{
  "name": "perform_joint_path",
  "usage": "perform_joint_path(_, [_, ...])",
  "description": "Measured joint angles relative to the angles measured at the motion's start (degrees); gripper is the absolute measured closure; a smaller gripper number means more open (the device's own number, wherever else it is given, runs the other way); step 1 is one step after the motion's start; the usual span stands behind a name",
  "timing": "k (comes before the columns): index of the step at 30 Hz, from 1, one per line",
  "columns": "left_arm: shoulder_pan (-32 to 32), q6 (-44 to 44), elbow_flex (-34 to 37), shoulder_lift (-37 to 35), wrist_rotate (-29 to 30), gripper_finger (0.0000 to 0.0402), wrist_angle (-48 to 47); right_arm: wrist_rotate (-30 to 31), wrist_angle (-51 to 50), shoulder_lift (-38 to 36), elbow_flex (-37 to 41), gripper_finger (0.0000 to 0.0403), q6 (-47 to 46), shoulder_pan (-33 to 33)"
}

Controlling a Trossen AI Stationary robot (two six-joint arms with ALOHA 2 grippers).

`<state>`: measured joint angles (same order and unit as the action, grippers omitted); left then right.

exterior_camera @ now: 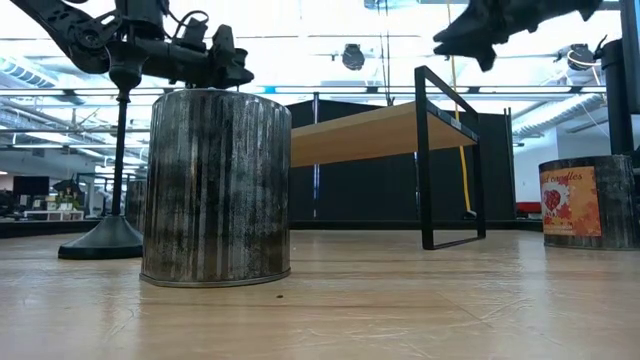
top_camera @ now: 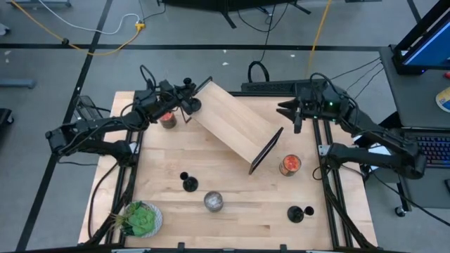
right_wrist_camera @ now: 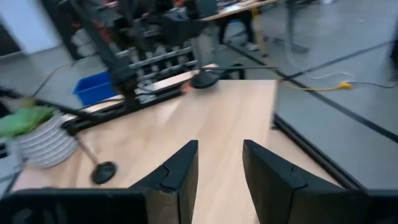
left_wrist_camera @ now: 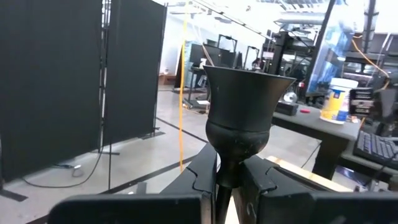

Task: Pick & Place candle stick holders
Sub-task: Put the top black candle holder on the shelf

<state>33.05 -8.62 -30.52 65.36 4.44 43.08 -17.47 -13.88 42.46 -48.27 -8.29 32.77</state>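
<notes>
My left gripper is at the far left of the table, by the left end of a wooden bench, and is shut on a black candle stick holder. That holder's cup shows just past the fingertips. A second holder stands on its round base left of the middle of the table, and a third stands near the front right. My right gripper is open and empty above the table's far right, by the bench's right end. It also shows in the right wrist view. My left gripper pinches the holder's thin stem just under the cup between its two fingers. The fingers come at it about level and lie across the stem. The cup stands upright above them. The fingers hide only part of the stem.
A silver jar stands at the front middle. One orange-red jar stands by my left gripper and another at the bench's black leg frame. A potted green plant sits at the front left corner.
</notes>
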Motion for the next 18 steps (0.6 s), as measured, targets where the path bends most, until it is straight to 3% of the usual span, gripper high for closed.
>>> perform_joint_path(4, [0.47, -0.5, 0.0, 0.0, -0.75, 0.0375, -0.37, 4.19, 0.4, -3.31, 2.69, 0.0286, -1.41, -0.07])
perform_joint_path(12, [0.42, -0.54, -0.02, 0.02, -1.38, 0.0375, -1.48, 3.48, 0.36, -7.93, 7.21, 0.0286, -3.56, -0.15])
perform_joint_path(18, [0.36, -0.57, -0.02, 0.02, -1.59, 0.0375, -1.56, -5.28, 5.6, -11.55, 12.48, 0.0286, -6.42, -0.15])
